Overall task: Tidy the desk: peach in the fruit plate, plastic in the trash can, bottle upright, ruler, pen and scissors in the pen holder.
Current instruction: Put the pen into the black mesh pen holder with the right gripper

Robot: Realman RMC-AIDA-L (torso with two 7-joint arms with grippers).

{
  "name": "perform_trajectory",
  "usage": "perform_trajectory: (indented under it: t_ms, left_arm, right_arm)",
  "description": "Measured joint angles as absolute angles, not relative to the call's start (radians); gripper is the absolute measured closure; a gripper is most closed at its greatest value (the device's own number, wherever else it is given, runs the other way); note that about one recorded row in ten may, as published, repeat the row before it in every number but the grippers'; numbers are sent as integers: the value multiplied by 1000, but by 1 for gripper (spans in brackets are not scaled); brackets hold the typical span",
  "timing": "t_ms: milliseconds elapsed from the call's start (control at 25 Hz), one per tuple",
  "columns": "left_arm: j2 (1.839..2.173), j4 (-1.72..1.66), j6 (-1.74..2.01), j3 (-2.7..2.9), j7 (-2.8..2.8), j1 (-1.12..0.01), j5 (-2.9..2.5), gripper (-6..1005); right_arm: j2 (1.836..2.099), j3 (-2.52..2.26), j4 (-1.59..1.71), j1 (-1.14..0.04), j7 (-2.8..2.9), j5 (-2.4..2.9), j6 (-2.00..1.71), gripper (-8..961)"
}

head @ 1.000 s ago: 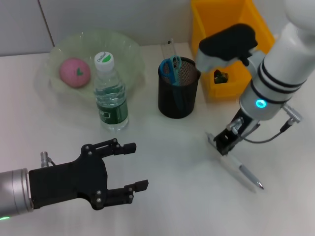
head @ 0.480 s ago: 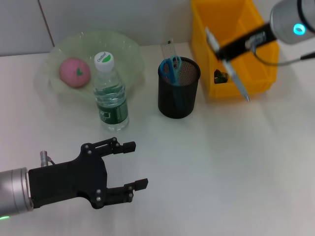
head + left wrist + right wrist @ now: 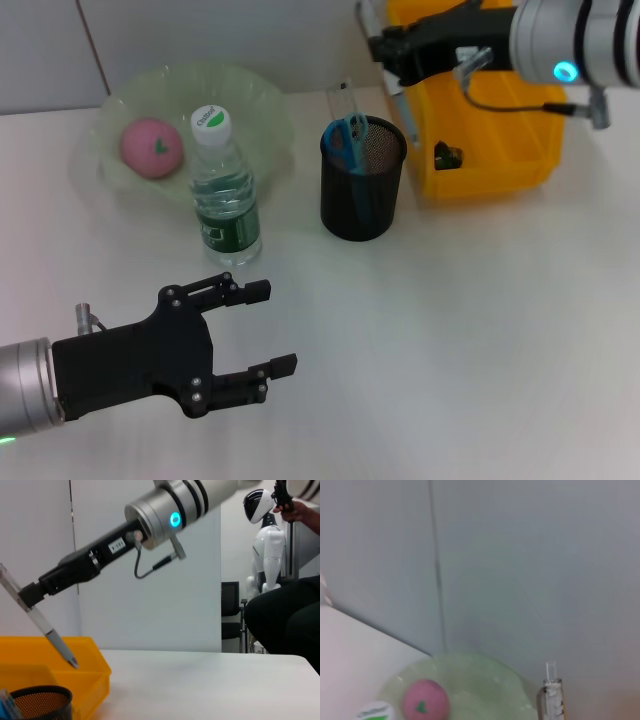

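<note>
My right gripper [image 3: 384,44] is high at the back, above and just behind the black mesh pen holder [image 3: 363,185], shut on the pen [image 3: 44,623]. The pen hangs tilted, its tip over the yellow bin's edge beside the pen holder [image 3: 41,697]. Its clear top [image 3: 550,695] also shows in the right wrist view. Blue scissors [image 3: 348,136] and a clear ruler [image 3: 342,100] stand in the holder. The bottle [image 3: 226,190] stands upright. The pink peach [image 3: 152,147] lies in the green plate [image 3: 262,105]. My left gripper [image 3: 273,328] hovers open and empty at the front left.
The yellow trash bin [image 3: 480,110] stands at the back right, against the pen holder, with a small dark item [image 3: 447,155] inside. White tabletop stretches across the front and right.
The right gripper took the pen off the table at the right, lifted it over the yellow bin, then swung left toward the pen holder. The left arm barely shifted.
</note>
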State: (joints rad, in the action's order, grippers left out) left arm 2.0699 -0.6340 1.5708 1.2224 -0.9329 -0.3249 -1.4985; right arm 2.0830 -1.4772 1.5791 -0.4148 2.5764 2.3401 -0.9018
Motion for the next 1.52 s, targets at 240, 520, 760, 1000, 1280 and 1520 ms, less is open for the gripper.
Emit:
perform_trajectory:
  t_ms: [240,520,760,1000,1280,1520]
  left_arm:
    - [2068,-634,1571,1222,-934,-321,-1494,234]
    - [2068,-634,1568,1222,-944,-321,-1494,234]
    - [2068,-623,1562,1222,-945,-324,-1494,234]
    - [2068,-609,1560,1222,-945,-329,-1494,234]
    - [2068,-609,1560,1222,-945,-330,-1494,234]
    - [2068,-609,1560,1222,-945,-327,-1494,234]
  right_arm:
    - [2083,-1513,1442,-363,2226,2006,-743,835]
    - [2083,-1505,1359,-362,1965,1783,-731,835]
    - [2083,-1504,1316,-360,1862,1741,-722,835]
    - [2084,-1503,1288,-357,1819,1720,-705,835]
    - [2083,-1503,1208,-369,1650,1534,-702,835]
    - [2081,-1503,1161,-390,1638,1522,-701,835]
